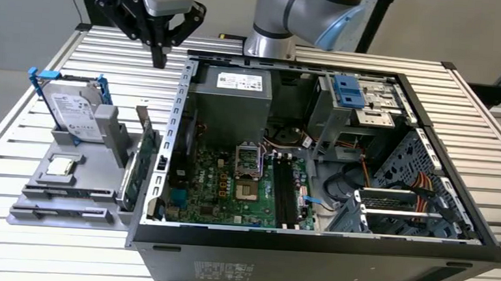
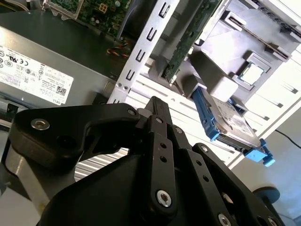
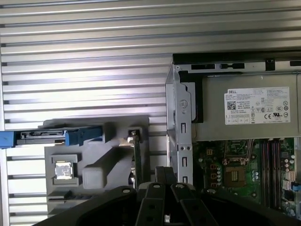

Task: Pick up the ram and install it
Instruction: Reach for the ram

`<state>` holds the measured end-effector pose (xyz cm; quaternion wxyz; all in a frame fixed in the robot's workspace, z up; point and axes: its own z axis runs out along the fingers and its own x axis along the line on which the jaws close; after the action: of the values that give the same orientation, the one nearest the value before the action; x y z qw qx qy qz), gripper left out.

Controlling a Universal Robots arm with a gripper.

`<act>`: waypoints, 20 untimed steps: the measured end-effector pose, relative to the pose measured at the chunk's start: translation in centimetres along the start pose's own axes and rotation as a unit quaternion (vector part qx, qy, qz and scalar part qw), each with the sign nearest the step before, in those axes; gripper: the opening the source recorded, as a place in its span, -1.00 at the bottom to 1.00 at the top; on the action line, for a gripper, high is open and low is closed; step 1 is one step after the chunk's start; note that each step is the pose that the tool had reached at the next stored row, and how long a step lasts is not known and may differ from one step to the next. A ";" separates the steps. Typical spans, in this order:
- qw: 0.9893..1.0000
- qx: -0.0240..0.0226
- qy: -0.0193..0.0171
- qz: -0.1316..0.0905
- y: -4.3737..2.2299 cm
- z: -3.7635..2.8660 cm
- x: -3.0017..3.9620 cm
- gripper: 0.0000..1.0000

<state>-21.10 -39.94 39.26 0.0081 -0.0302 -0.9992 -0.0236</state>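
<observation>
One open computer case (image 1: 330,263) sits along the table's (image 1: 43,252) near edge. Just beside its wall on the exterior view's left, a gray holder (image 1: 82,199) carries the ram (image 1: 128,184), standing on edge at its near corner. Behind the ram are a green card (image 1: 148,148) and a hard drive (image 1: 71,113). Farther back, the gripper (image 1: 159,62) hangs above the tabletop, fingers together and empty.

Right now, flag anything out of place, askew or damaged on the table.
Nothing stands out. The drive, chip and green card sit in their slots on the grey stand, the case lies open, and the gripper hangs empty over the table.
</observation>
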 end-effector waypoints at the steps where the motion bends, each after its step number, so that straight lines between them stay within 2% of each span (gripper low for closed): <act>1: 1.000 0.000 0.000 0.000 -0.01 0.00 0.11 -1.00; 20: 1.000 0.000 0.000 -0.001 -0.15 0.04 2.45 -1.00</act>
<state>-23.56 -39.95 39.26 0.0081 -0.0294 -0.9993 -0.0236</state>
